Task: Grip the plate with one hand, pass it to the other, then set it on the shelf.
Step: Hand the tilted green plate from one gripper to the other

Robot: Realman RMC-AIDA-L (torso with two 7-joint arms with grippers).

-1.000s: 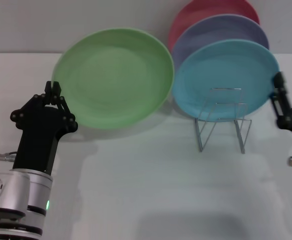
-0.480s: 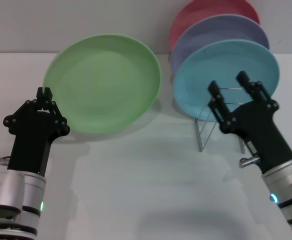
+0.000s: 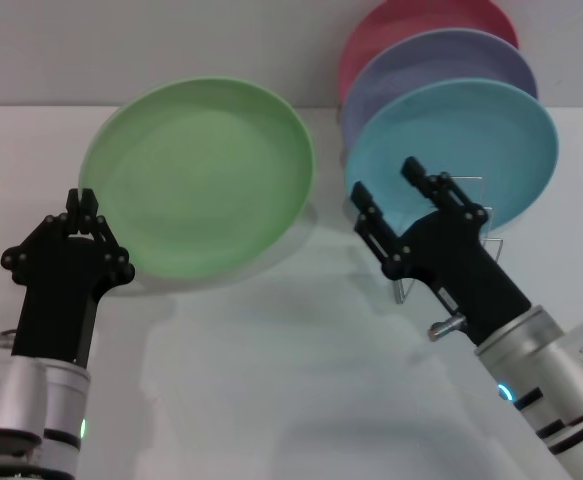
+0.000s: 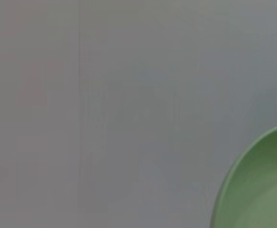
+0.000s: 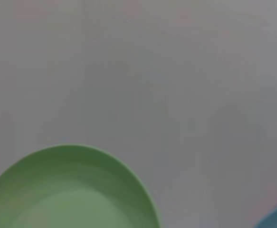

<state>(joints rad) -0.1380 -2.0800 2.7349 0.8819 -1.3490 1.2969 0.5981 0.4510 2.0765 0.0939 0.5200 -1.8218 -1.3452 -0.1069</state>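
Left gripper (image 3: 83, 200): pinches the lower left rim of the plate (image 3: 203, 170), held tilted above the table (image 3: 271, 380).
Right gripper (image 3: 383, 185): fingers spread, between the plate and the shelf (image 3: 451, 240).
Hidden: its body covers most of the shelf and part of the turquoise plate (image 3: 471, 140).

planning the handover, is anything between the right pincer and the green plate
Nothing visible. The right pincer, open, hangs beside the green plate with only bare table between them. The left pincer holds the plate's opposite edge.

Bare white tabletop (image 3: 271, 380), test bench.
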